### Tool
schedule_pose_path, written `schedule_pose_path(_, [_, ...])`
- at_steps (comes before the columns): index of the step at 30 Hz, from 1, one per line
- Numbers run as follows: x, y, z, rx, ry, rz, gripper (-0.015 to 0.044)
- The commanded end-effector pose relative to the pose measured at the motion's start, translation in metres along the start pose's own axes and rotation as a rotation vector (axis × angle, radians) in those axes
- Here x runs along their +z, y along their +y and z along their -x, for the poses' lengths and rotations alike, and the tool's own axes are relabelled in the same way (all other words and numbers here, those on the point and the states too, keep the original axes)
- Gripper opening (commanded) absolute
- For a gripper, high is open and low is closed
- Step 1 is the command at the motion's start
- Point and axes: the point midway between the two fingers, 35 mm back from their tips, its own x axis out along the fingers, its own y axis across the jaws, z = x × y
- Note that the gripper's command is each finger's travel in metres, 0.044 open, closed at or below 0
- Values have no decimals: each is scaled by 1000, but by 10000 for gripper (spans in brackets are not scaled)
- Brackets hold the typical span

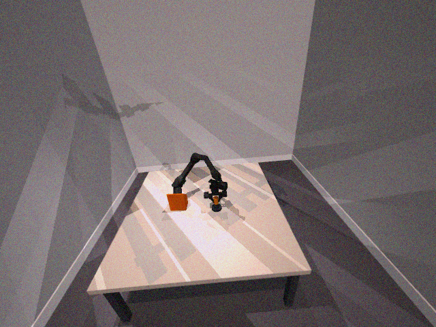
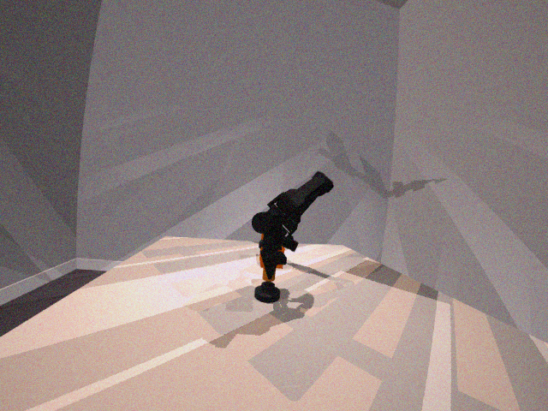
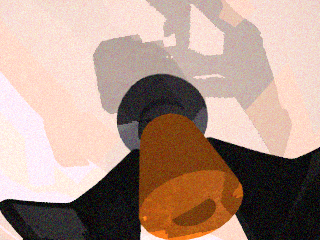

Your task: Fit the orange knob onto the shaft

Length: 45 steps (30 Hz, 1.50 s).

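The orange knob [image 1: 216, 201] [image 2: 268, 276] [image 3: 172, 155] is upright between the fingers. Its near end in the wrist view shows a dark D-shaped mark. My gripper [image 1: 215, 197] [image 2: 269, 269] [image 3: 172, 150] is shut on the knob, directly above the round dark pedestal [image 1: 216, 208] [image 2: 266, 294] [image 3: 132, 105]. The knob's lower end is at the raised dark middle of the pedestal, above its wide base. The knob hides most of the shaft in the wrist view, and I cannot tell whether any of the shaft is inside the hole.
An orange block [image 1: 177, 202] stands near the arm's base, left of the pedestal in the top view; in the exterior view it is partly hidden behind the gripper. The pedestal stands on a pale table [image 1: 211, 246] [image 2: 176, 354] crossed by patchy light and shadows.
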Motion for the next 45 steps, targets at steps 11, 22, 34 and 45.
schedule_pose_path(11, [0,-1,3,-4,0,216,0])
schedule_pose_path(22, [0,-1,0,-4,0,216,0])
schedule_pose_path(34, [-1,-1,0,-4,0,216,0])
schedule_pose_path(45, [0,-1,4,-4,1,383,0])
